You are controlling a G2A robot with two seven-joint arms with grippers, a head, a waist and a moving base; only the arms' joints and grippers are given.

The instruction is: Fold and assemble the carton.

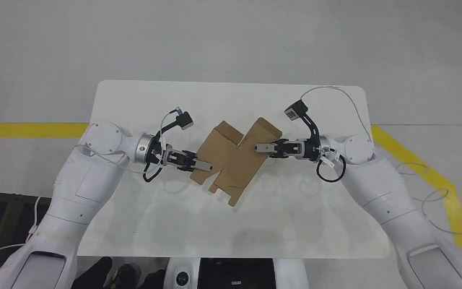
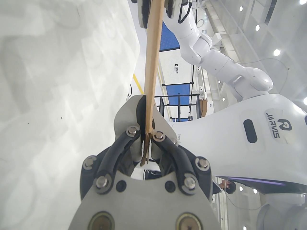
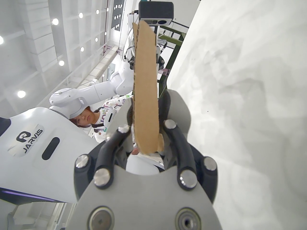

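The white table (image 1: pixel 130 101) with rounded corners stands on a pale grey floor (image 1: pixel 216 36). A yellow line (image 1: pixel 36 130) is painted on this floor, meeting the table at one side and slanting away from it at the other side. In the left wrist view there are rows of round lamps (image 2: pixel 276 52) high overhead, with blue panels (image 2: pixel 170 41) and a black metal rack (image 2: pixel 178 106) farther in the hall, while the right wrist view shows a white gridded ceiling (image 3: pixel 36 56) with bright lamps (image 3: pixel 55 21) and a dark green frame (image 3: pixel 176 40) beside the table edge.
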